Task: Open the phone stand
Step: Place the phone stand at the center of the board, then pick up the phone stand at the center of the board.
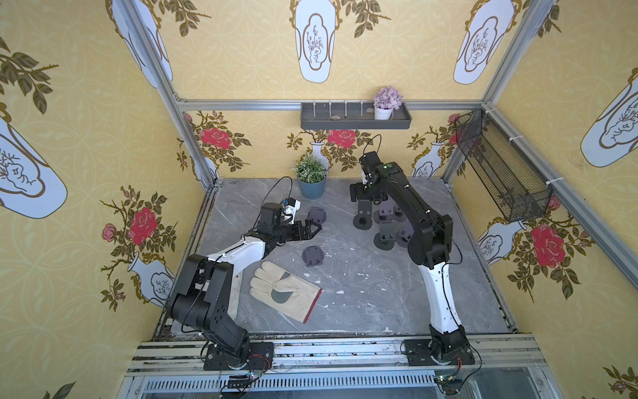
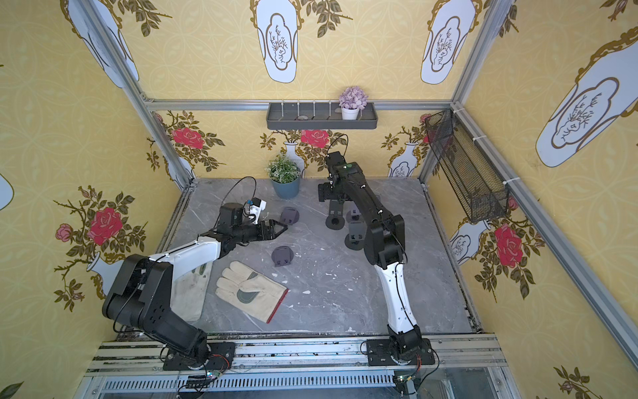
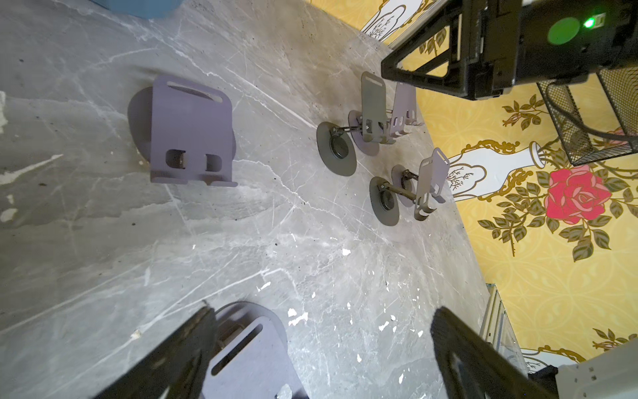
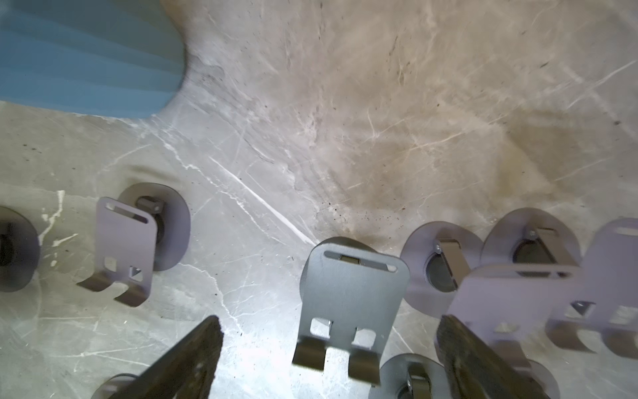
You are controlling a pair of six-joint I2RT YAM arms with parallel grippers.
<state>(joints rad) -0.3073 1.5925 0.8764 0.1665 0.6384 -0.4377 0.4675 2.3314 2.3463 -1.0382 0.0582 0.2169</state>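
Right hand (image 4: 328, 328) wide, empty, flanking an opened phone stand (image 4: 352, 297); left hand (image 3: 322, 312) wide too. Folded stand (image 3: 193, 134) — thin, stiff, probably light, slippery — pinch the plate's slotted edge.

The phone stand (image 4: 352, 297) looks matt sheet metal, the table (image 4: 379, 103) scuffed marble-patterned, the glove (image 1: 286, 290) rough cloth.

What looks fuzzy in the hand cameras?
In the right wrist view, the blue pot and the nearest purple stand look smeary, while the grey stand is crisp; in the left wrist view, the left gripper's fingers are soft.
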